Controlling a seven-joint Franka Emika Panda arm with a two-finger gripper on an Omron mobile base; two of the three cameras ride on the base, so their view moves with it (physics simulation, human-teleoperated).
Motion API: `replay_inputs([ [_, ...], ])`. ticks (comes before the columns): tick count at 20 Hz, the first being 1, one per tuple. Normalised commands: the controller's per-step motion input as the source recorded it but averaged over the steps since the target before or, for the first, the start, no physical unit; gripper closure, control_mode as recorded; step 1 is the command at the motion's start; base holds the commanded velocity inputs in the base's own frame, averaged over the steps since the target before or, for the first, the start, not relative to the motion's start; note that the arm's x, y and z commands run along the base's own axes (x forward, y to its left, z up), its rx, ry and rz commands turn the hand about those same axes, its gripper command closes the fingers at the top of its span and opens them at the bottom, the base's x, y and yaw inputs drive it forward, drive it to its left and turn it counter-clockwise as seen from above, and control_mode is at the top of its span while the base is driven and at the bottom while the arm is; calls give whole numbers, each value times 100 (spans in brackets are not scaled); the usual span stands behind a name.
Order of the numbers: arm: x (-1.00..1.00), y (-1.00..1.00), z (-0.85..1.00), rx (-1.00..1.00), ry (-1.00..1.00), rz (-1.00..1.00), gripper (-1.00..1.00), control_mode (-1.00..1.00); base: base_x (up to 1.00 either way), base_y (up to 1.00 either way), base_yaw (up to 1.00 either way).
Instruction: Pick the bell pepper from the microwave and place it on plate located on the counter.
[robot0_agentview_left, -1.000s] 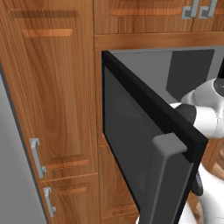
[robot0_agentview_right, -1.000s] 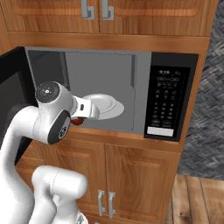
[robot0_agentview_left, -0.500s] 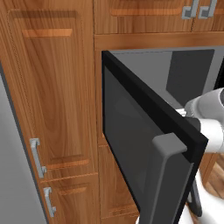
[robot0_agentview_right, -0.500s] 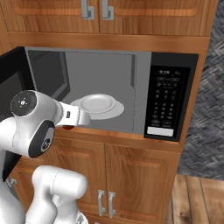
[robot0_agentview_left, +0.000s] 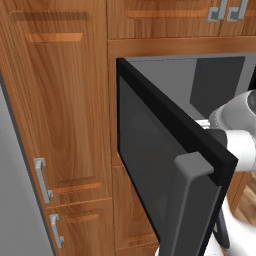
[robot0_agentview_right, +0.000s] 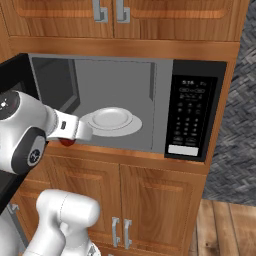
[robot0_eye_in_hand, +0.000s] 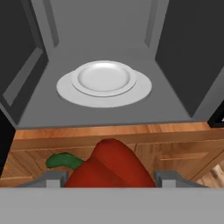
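Note:
The bell pepper (robot0_eye_in_hand: 109, 166), glossy red with a green stem, sits between my fingertips at the bottom of the hand view. My gripper (robot0_eye_in_hand: 111, 177) is shut on it. From the right base view the bell pepper (robot0_agentview_right: 67, 142) peeks out under the gripper (robot0_agentview_right: 70, 139), just outside the lower left front edge of the microwave (robot0_agentview_right: 115, 75). The microwave's door (robot0_agentview_left: 165, 165) stands swung open to the left. The counter and its plate are out of view.
A white dish (robot0_agentview_right: 111, 119) rests on a round turntable inside the grey cavity, also seen straight ahead as the dish (robot0_eye_in_hand: 104, 78). The control panel (robot0_agentview_right: 192, 117) is on the right. Wooden cabinets (robot0_agentview_right: 150, 200) lie below, and the open door flanks my arm (robot0_agentview_left: 240, 130).
My arm has drawn back and to the left, carrying the pepper from the cavity's front edge to just outside it. The dish and door have stayed put.

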Motion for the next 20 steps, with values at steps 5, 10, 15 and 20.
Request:
replay_inputs([
  [5,-4,0,0,4,0,-1,100,-100,0,0,0],
  [10,-3,0,0,3,0,0,100,-100,0,0,0],
  [15,0,0,0,0,0,0,100,-100,0,0,0],
  [20,0,0,0,0,0,0,100,100,-1,-1,0],
])
